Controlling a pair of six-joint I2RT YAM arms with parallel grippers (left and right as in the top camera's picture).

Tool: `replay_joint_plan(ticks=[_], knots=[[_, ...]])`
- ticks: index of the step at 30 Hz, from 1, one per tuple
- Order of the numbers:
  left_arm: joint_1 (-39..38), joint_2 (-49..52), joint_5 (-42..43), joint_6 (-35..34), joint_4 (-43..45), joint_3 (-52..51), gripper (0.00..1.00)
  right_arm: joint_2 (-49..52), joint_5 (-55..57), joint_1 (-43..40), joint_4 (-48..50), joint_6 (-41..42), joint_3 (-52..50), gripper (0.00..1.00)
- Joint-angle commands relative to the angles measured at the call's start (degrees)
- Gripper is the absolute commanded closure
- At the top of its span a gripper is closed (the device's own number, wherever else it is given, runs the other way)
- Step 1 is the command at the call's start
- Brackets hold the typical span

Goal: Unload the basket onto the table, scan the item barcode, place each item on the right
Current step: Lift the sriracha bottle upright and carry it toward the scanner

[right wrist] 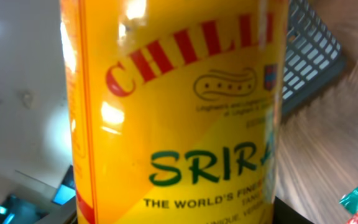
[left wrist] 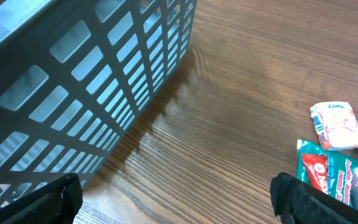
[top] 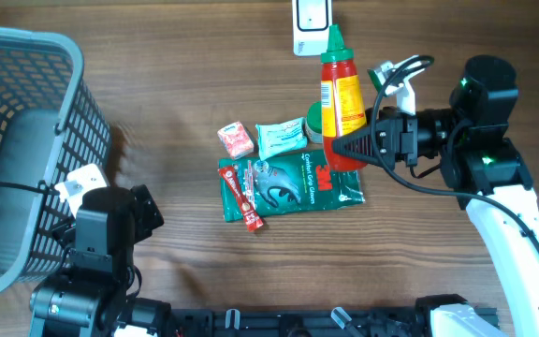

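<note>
The item is a sriracha bottle (top: 342,94) with a yellow label, red body and green cap. It is held above the table with the cap pointing at the white scanner (top: 309,26) by the far edge. My right gripper (top: 342,150) is shut on the bottle's lower part. The yellow label (right wrist: 179,112) fills the right wrist view, and a barcode shows on it in the overhead view. My left gripper (left wrist: 176,193) stands open over bare wood beside the basket, holding nothing; in the overhead view it sits at the lower left (top: 146,212).
A grey mesh basket (top: 26,140) takes up the left side and looms close in the left wrist view (left wrist: 73,81). A green 3M packet (top: 293,183), a teal packet (top: 281,138), a red sachet (top: 236,139) and a red stick sachet (top: 243,197) lie mid-table.
</note>
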Motion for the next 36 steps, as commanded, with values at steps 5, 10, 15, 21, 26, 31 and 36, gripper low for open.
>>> replay_joint_plan(ticks=[5, 10, 15, 21, 26, 31, 36], knots=[[0.48, -0.04, -0.55, 1.09, 0.17, 0.90, 0.00, -0.68, -3.63, -0.17, 0.00, 2.80, 1.14, 0.53], [0.48, -0.04, -0.55, 1.09, 0.17, 0.90, 0.00, -1.20, -3.63, -0.17, 2.60, 3.69, 1.14, 0.54], [0.48, -0.04, -0.55, 1.09, 0.17, 0.90, 0.00, -1.66, -3.63, -0.17, 10.56, 7.39, 1.14, 0.55], [0.48, -0.04, -0.55, 1.09, 0.15, 0.90, 0.00, -1.77, -3.63, -0.17, 19.15, 14.91, 1.14, 0.56], [0.48, -0.04, -0.55, 1.09, 0.17, 0.90, 0.00, -3.93, -3.63, 1.57, 21.44, 7.41, 1.14, 0.58], [0.48, -0.04, -0.55, 1.09, 0.17, 0.90, 0.00, -7.63, -3.61, 6.71, 21.86, -15.67, 1.14, 0.58], [0.48, -0.04, -0.55, 1.09, 0.17, 0.90, 0.00, -7.02, -3.54, 7.76, 23.21, -33.44, 1.14, 0.64]])
